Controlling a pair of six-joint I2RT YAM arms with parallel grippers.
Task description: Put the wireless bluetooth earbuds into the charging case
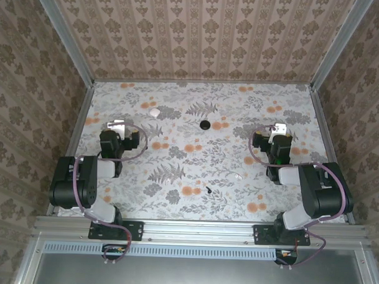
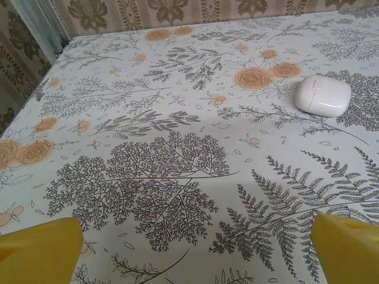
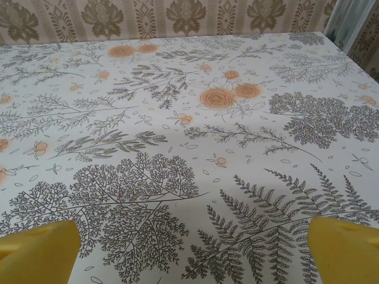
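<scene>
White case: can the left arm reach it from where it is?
Probably yes. The white case lies a little ahead and to the right of the left gripper, whose jaws are open, and just bare flowery tablecloth lies between them.

Broad open table (image 1: 176,173) between the arms; small obstacles: charging case (image 1: 154,112), black disc (image 1: 205,124), small dark object, two tiny white earbuds.

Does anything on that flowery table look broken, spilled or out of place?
Nothing looks broken or spilled. The roundish black disc and the stem-shaped dark object lie loose and apart, away from the white charging case, which looks shut. A tiny pale speck lies near the stem-shaped one.
</scene>
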